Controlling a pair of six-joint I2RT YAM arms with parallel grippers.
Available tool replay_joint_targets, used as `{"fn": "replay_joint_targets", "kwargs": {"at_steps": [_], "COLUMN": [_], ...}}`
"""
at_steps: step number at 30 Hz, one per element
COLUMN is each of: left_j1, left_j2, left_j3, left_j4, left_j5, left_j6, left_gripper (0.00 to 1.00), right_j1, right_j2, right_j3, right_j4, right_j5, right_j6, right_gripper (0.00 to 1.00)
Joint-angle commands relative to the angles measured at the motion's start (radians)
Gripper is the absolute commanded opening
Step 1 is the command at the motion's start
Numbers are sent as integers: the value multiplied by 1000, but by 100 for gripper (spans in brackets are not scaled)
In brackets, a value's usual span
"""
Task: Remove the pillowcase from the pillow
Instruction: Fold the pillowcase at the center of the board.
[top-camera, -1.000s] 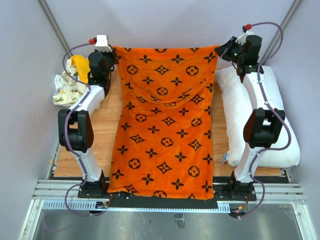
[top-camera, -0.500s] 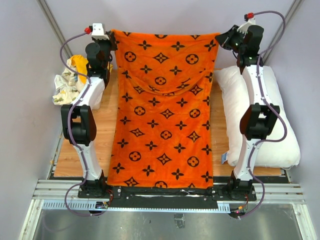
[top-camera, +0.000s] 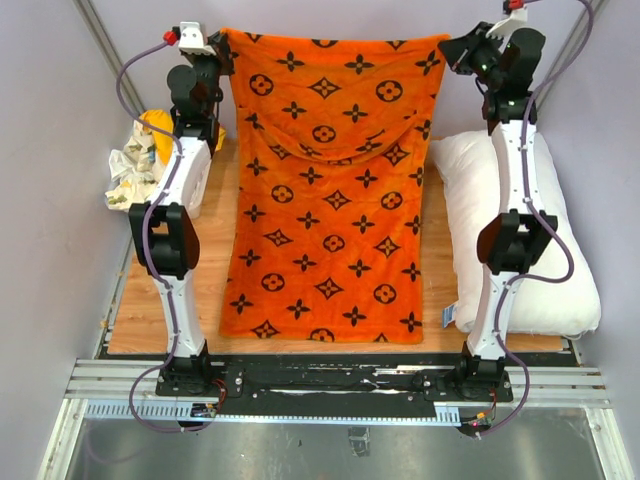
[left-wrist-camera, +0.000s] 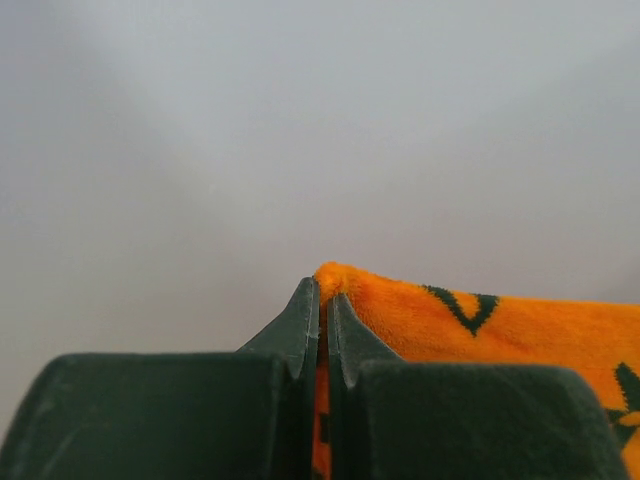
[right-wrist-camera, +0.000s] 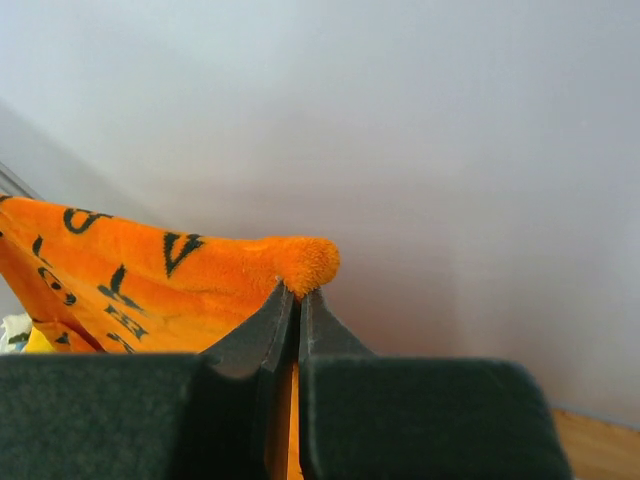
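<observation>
My left hand (left-wrist-camera: 322, 290) is clenched on the far left corner of the pillowcase (top-camera: 330, 200), and my right hand (right-wrist-camera: 298, 295) pinches its far right corner. I hold both high so the orange fabric hangs spread and slack. The pillow (top-camera: 560, 270) lies bare on the tabletop (top-camera: 210, 270) at the right, seemingly fully out.

The stretched pillowcase (top-camera: 330, 190) curtained off the middle of the table (top-camera: 213, 285). Narrow bare strips ran down either side, hemmed by the pillow (top-camera: 565, 270) on the right and heaped cloths (top-camera: 130, 175) on the left.
</observation>
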Motion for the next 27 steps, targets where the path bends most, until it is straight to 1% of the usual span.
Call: {"fn": "replay_joint_targets", "kwargs": {"at_steps": [1,4,7,9,12,15,18,22,27], "left_j1": [16,16,16,16,16,16,16,16,16], "left_j2": [24,13,-20,-48,-95,-147,-197,-288,-457], "left_j3": [87,62,-44,-146,-336,-526,-703,-880,-1096], "left_j4": [19,22,57,103,236,384,489,551,625], "left_j5": [4,16,17,26,78,92,109,54,4], "left_j6": [-14,-17,-2,24,75,49,12,-10,-54], "left_gripper": [0,0,0,0,0,0,0,0,0], "right_j1": [-23,-25,-25,-25,-26,-29,-31,-31,-31], "right_j2": [23,15,-31,-75,-143,-208,-271,-372,-559], "right_j3": [69,38,-86,-199,-403,-579,-709,-865,-1065], "right_j4": [37,35,79,122,192,290,357,396,425], "right_j5": [-6,-32,-47,-53,-58,-62,-93,-107,-91], "right_j6": [-21,-20,-13,-5,18,76,124,135,121], "right_gripper": [1,1,1,1,1,1,1,1,1]}}
